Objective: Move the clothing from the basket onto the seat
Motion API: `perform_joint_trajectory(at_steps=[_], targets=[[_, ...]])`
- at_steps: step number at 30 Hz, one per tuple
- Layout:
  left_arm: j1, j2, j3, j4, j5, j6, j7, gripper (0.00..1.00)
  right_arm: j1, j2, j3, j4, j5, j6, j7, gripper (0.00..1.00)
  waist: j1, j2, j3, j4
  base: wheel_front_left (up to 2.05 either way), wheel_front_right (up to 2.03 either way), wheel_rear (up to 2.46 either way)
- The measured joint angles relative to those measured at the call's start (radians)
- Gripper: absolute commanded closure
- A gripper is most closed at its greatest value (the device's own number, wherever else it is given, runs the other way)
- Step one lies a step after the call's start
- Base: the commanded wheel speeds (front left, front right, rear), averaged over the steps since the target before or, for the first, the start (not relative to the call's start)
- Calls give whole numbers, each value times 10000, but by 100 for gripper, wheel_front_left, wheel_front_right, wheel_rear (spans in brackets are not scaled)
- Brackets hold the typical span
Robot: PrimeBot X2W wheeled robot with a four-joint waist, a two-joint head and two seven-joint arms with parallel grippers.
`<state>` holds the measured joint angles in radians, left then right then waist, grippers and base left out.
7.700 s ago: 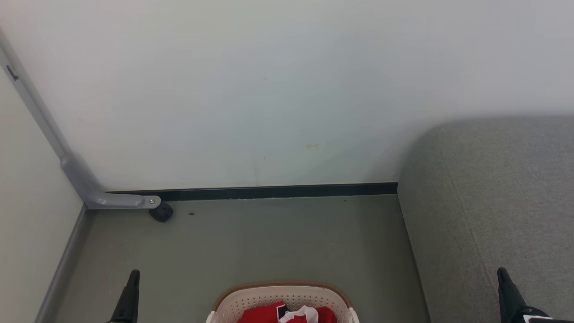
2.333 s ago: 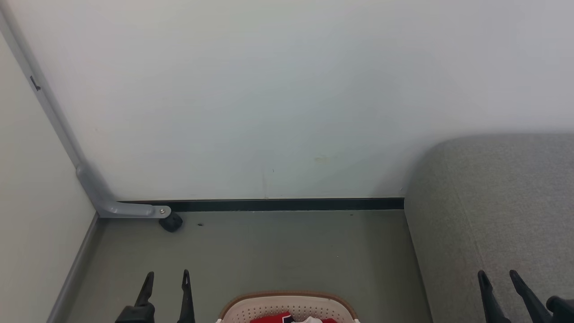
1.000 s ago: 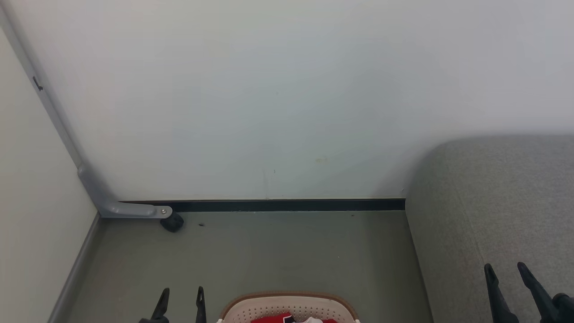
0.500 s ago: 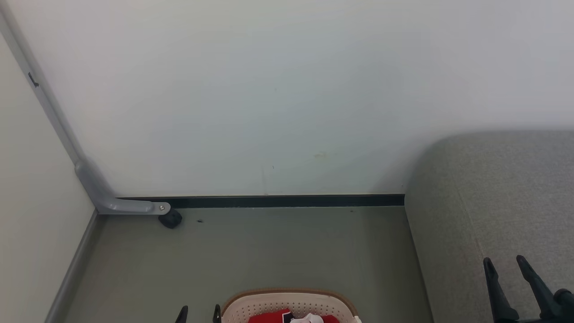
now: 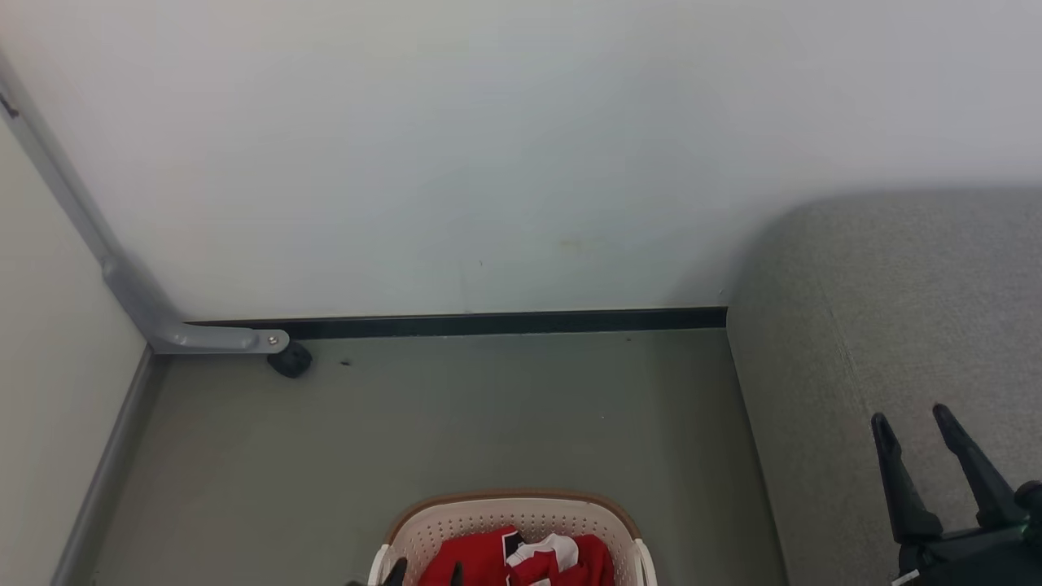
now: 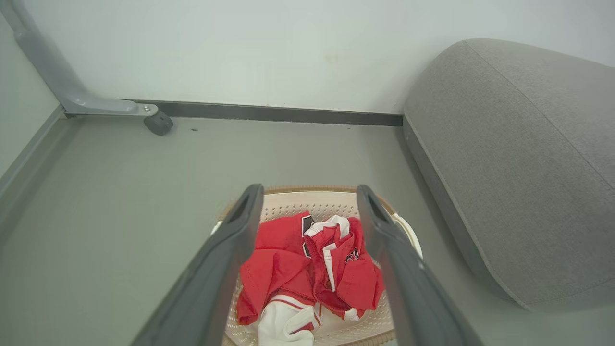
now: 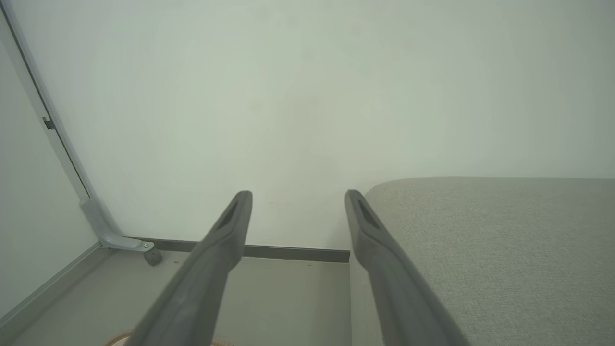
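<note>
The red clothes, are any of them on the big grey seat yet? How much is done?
Nothing looks done yet: the seat is bare where it shows, and the clothing lies heaped in the basket. In hand: the left gripper points open at the heap, holding nothing; the right gripper is open over the seat, empty too. Left: grabbing and carrying all of it.

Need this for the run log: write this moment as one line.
left hand: open, over basket | right hand: open, over seat | clothing: in basket, not held

nothing legible, not even on the crumpled clothing [image 6: 281, 262]
</note>
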<state>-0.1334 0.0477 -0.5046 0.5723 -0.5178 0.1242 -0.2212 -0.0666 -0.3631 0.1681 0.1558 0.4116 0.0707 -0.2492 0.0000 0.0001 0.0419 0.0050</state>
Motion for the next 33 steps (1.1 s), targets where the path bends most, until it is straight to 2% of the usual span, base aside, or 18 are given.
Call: perform_joint_trajectory(at_steps=[16, 24, 33], targets=[[-1737, -6, -2330, 754, -2176, 0, 96, 0, -874, -569, -324, -1321, 40, 353, -4, 0, 1, 1, 1421, -412, 0, 0, 0], [-2875, -4, -3352, 1248, -3430, 0, 96, 0, -1449, -788, -571, -1975, 552, 449, -33, 0, 2, 1, 2401, -773, 0, 0, 0], [-3751, 0, -4163, 1685, -4332, 2, 186, 0, -1603, -1068, -792, -2464, 1070, 525, -46, 0, 2, 1, 3365, -1110, 0, 0, 0]])
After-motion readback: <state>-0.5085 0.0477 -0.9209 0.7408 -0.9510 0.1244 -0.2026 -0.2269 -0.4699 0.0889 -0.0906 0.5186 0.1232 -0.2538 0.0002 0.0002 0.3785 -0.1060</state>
